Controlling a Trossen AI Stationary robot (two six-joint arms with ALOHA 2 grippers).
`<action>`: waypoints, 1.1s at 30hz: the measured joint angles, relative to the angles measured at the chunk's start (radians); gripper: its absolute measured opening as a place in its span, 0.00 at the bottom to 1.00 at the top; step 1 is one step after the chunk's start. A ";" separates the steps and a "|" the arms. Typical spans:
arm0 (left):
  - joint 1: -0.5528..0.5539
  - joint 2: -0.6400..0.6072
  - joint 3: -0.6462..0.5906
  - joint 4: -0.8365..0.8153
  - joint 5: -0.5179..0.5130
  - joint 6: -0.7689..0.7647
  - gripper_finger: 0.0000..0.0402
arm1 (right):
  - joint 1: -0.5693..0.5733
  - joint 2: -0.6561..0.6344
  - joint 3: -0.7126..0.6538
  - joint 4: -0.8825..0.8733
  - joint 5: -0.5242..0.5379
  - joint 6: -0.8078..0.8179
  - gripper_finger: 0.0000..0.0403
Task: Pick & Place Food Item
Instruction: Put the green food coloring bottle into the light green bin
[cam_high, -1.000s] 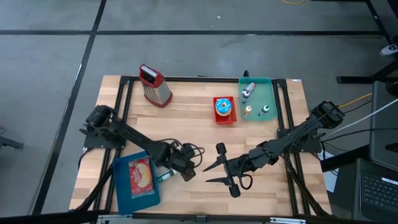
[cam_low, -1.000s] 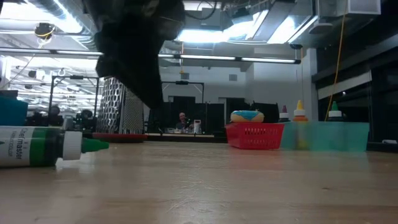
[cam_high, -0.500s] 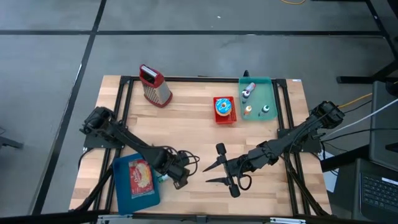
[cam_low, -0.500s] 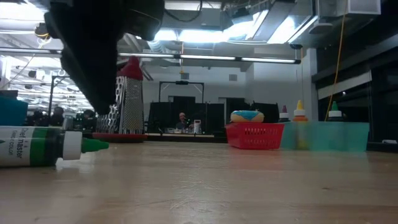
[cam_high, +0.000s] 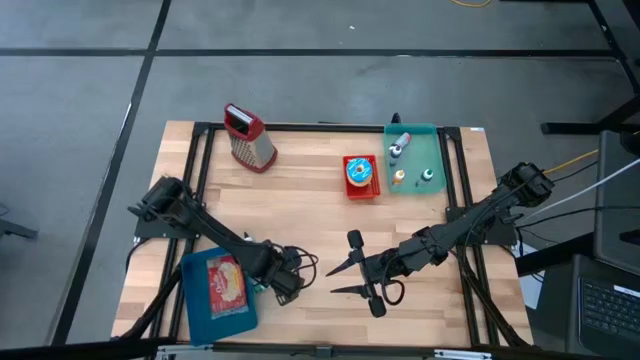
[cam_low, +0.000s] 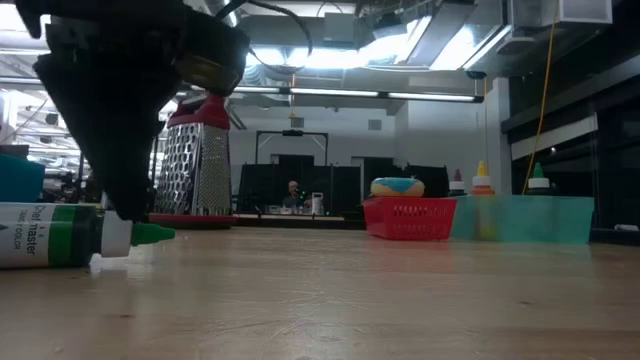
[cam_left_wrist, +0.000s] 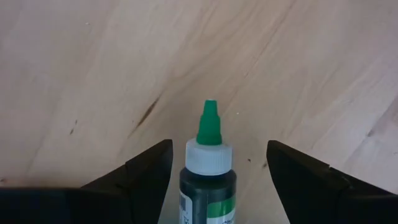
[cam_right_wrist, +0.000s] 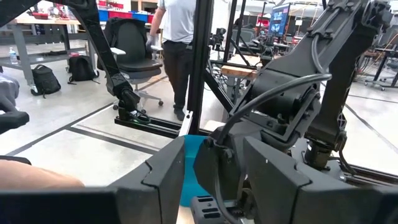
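left hand (cam_left_wrist: 211, 180): open, fingers either side of green-capped bottle (cam_left_wrist: 208, 171), set for a grasp
bottle: lay flat on bench (cam_high: 310, 215) beside blue tray (cam_high: 200, 305)
right hand (cam_high: 345, 275): parked mid-bench, half open, empty

Lighting's pretty even from where I'm driving, nothing blown out on the table (cam_high: 320, 190).
Ceiling strip lights (cam_low: 400, 97) glare a bit in the low view, and the left arm (cam_low: 120, 110) up close there is just a dark backlit blob. Soft shadows only. Left wrist view is crisp on the green-capped bottle (cam_left_wrist: 208, 168), while its own fingers (cam_left_wrist: 146, 174) are soft and dark. Right wrist view looks slightly stretched toward the edges.
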 joint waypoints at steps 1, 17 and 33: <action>0.000 0.003 0.000 0.000 0.003 0.000 0.63 | 0.000 0.000 0.000 0.000 0.000 0.000 0.41; 0.002 0.060 -0.001 -0.016 0.019 -0.002 0.55 | 0.000 0.000 0.000 -0.005 0.000 0.007 0.41; 0.025 0.051 0.005 0.036 -0.051 0.066 0.26 | 0.000 0.000 0.000 -0.007 0.000 0.007 0.41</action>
